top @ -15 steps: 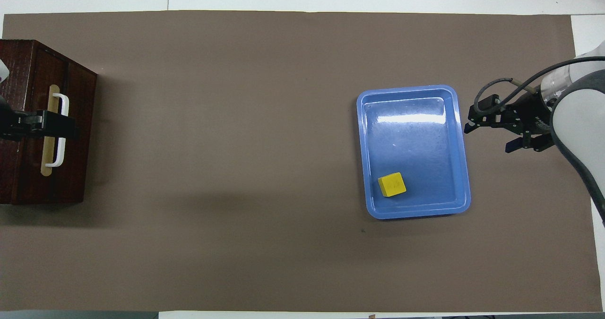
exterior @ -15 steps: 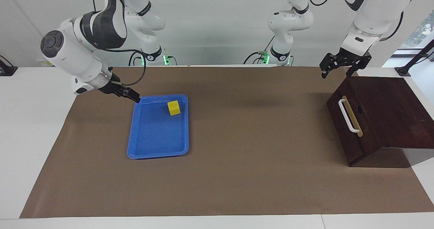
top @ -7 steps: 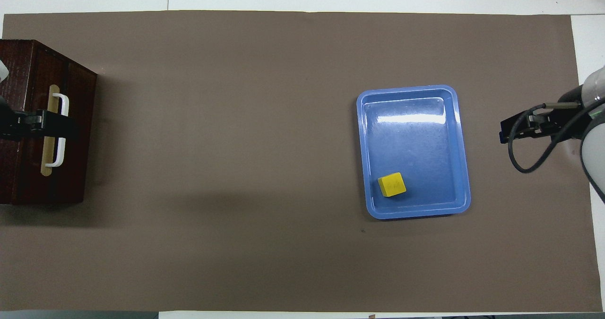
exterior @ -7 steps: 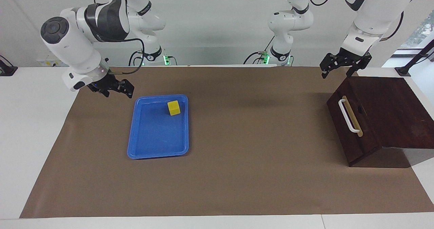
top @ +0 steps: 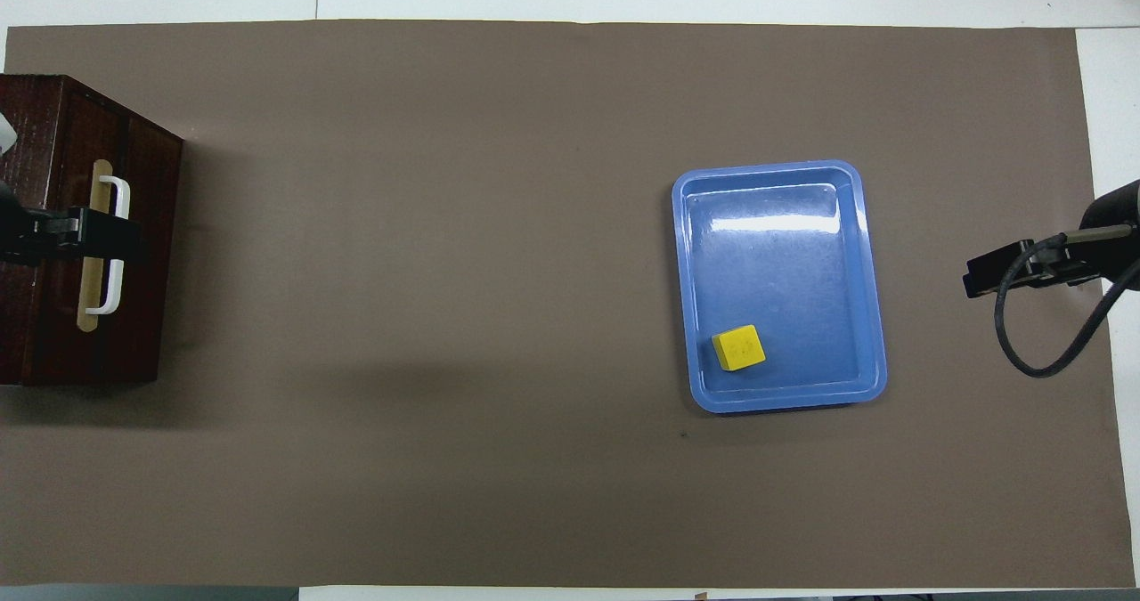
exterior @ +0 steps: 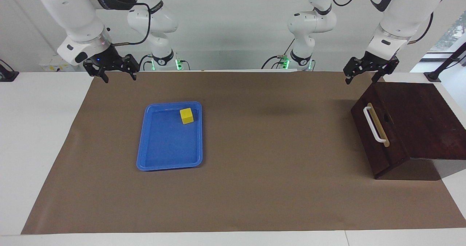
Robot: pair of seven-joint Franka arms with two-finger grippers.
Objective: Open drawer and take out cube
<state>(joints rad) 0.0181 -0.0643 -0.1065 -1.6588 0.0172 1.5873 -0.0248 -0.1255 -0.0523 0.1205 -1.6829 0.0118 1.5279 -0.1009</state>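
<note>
The dark brown wooden box's drawer [exterior: 378, 136] is shut, and its white bar handle [exterior: 374, 124] faces the middle of the table. In the overhead view the drawer [top: 142, 254] sits at the left arm's end. The yellow cube [exterior: 186, 115] lies in the blue tray [exterior: 165, 147], in the tray's corner nearest the robots; from overhead the cube [top: 738, 348] shows the same. My left gripper [exterior: 361, 80] hangs open and empty in the air over the box's edge. My right gripper [exterior: 120, 79] is open, empty and raised, off the tray toward the right arm's end.
A brown mat [exterior: 273, 187] covers most of the white table [exterior: 36, 147]. From overhead the blue tray [top: 784, 254] lies toward the right arm's end, with the right gripper [top: 993, 278] beside it. The left gripper [top: 93, 236] covers the handle there.
My right gripper has lifted away from the tray's corner, turned downward and drawn back toward the right arm's end. The left gripper, cube, tray and drawer have not moved.
</note>
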